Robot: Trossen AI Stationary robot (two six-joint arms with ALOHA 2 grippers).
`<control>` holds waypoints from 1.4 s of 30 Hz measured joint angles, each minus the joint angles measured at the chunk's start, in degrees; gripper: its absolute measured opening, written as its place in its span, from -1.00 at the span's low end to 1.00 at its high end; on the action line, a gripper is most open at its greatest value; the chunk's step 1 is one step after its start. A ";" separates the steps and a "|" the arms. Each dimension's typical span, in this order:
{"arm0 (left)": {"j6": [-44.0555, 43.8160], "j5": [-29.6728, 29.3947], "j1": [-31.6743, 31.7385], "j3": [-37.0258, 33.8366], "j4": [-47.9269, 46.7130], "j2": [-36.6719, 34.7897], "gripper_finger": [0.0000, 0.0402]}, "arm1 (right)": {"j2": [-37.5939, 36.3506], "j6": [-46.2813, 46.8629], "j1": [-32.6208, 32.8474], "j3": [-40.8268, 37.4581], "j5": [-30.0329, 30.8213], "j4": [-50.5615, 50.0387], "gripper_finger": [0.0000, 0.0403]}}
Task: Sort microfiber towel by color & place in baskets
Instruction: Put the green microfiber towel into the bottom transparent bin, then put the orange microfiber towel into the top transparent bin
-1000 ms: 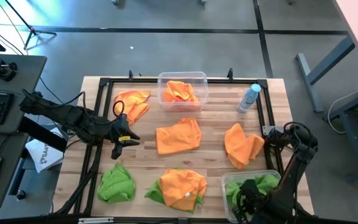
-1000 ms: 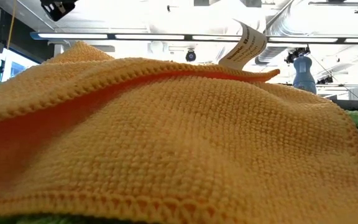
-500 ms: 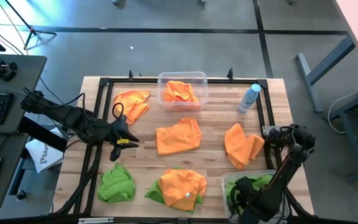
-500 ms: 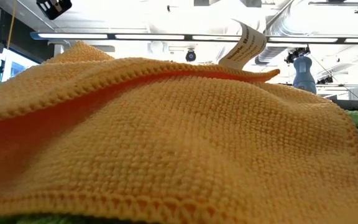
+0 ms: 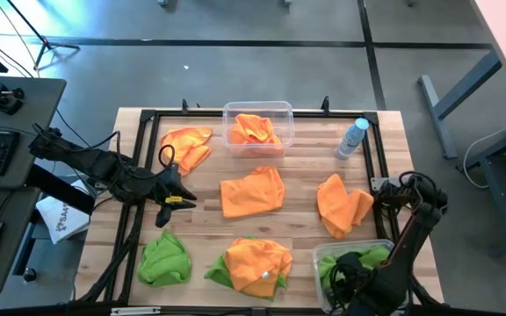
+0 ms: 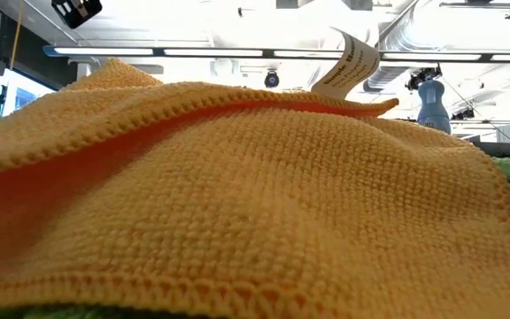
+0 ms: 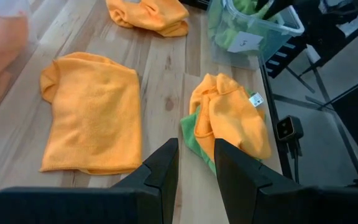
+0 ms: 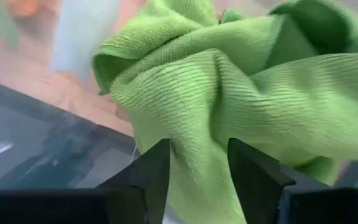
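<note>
Green cloth (image 8: 241, 93) is lying in the near basket (image 5: 323, 263) under the right gripper (image 8: 197, 168), whose fingers are standing apart around a fold, while the left gripper (image 5: 167, 198) is hovering open — four orange and two green towels are waiting outside.

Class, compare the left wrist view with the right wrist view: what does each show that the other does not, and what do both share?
Only the left wrist view shows orange towels lying on the wooden table. Only the right wrist view shows, close up, the right gripper open over a crumpled green towel. Both show the clear basket holding green cloth.
</note>
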 joint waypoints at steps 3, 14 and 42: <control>0.01 0.02 0.00 0.01 0.04 0.00 -0.55 | 0.00 0.00 0.02 3.57 0.30 -5.97 -0.11; -0.03 0.02 0.00 0.01 0.37 0.02 -0.55 | -0.87 -2.85 -0.99 12.76 9.87 -13.55 0.09; 0.73 -0.86 0.00 -9.51 4.63 -11.39 -0.55 | -4.03 -51.03 -39.15 -0.05 8.30 -13.38 0.09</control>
